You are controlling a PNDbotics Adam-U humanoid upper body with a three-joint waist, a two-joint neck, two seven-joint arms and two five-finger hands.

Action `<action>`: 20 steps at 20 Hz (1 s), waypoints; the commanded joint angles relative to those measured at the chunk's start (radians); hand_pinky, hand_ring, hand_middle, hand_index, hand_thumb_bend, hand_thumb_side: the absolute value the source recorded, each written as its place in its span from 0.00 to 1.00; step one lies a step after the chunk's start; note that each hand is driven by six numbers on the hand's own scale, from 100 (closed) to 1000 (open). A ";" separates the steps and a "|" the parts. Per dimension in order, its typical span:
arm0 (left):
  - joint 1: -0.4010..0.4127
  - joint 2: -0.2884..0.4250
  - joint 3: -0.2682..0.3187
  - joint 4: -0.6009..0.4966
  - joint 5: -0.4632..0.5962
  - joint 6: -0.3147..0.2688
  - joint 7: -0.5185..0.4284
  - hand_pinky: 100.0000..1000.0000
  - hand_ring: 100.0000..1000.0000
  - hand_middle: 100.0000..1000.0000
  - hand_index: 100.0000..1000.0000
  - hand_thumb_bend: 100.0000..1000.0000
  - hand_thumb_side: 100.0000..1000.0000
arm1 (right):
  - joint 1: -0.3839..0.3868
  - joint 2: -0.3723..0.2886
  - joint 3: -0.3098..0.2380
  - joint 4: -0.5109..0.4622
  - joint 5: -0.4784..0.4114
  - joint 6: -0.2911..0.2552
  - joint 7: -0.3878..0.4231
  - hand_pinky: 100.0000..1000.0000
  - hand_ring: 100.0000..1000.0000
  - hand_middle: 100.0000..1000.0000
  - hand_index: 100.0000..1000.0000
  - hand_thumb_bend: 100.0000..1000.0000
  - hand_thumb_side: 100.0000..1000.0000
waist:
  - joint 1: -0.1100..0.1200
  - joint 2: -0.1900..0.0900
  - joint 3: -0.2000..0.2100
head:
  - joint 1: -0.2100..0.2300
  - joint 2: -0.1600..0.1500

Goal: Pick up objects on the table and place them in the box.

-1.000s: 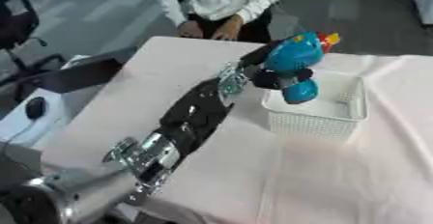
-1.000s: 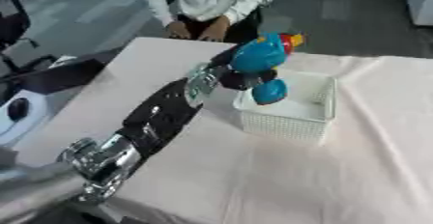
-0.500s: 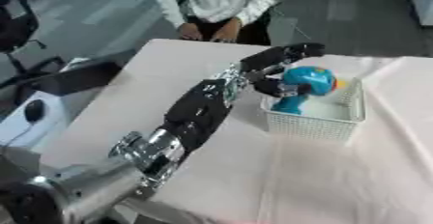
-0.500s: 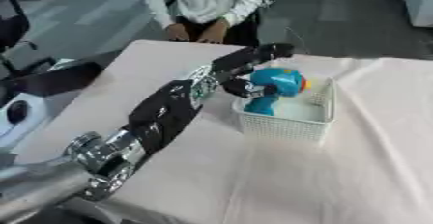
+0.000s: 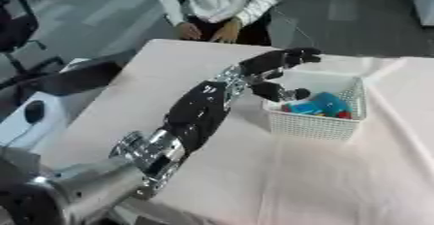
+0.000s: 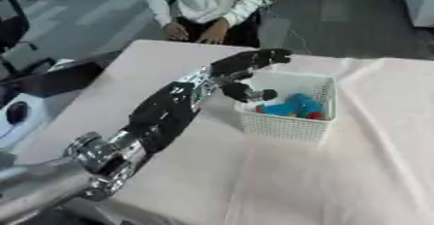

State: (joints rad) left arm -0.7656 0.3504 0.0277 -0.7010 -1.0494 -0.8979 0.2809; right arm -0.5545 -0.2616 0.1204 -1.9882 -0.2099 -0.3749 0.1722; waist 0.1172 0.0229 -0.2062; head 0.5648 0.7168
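A blue toy (image 5: 322, 104) with a red and yellow part lies inside the white mesh box (image 5: 318, 125) on the table. My left hand (image 5: 273, 64) hovers at the box's left rim, fingers spread and holding nothing, thumb (image 5: 280, 92) reaching over the rim. The arm stretches diagonally from the lower left. My right hand shows in no view.
The table (image 5: 254, 180) is covered by a pale pink cloth. A person in a white top sits at the far edge, hands resting on their lap. Chairs and grey equipment stand left of the table.
The blue toy went from held above the box to lying inside it. My left hand let go and its fingers spread. The camera view shifted slightly.
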 commanded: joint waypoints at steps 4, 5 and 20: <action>-0.011 0.025 0.000 -0.033 0.007 -0.009 0.044 0.76 0.95 1.00 1.00 0.71 1.00 | -0.016 -0.002 -0.001 -0.012 0.000 0.003 0.002 0.21 0.00 0.02 0.43 0.00 1.00 | -0.004 -0.010 0.006 | 0.007 -0.016; -0.005 0.028 -0.004 -0.050 0.022 -0.009 0.048 0.75 0.94 1.00 1.00 0.70 1.00 | -0.016 -0.003 -0.002 -0.012 0.000 0.003 0.002 0.21 0.00 0.02 0.43 0.00 1.00 | -0.005 -0.010 0.007 | 0.005 -0.021; 0.337 0.024 -0.182 -1.041 0.955 -0.009 -0.242 0.56 0.74 0.86 0.84 0.40 1.00 | 0.028 -0.072 0.036 -0.012 0.068 -0.149 0.243 0.21 0.00 0.00 0.44 0.00 1.00 | -0.075 0.030 0.116 | -0.093 -0.485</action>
State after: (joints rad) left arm -0.4206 0.3744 -0.1500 -1.6627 -0.1669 -0.9045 0.0875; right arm -0.5192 -0.3107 0.1494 -1.9882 -0.1514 -0.4940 0.3648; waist 0.0389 0.0632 -0.0850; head 0.4669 0.2801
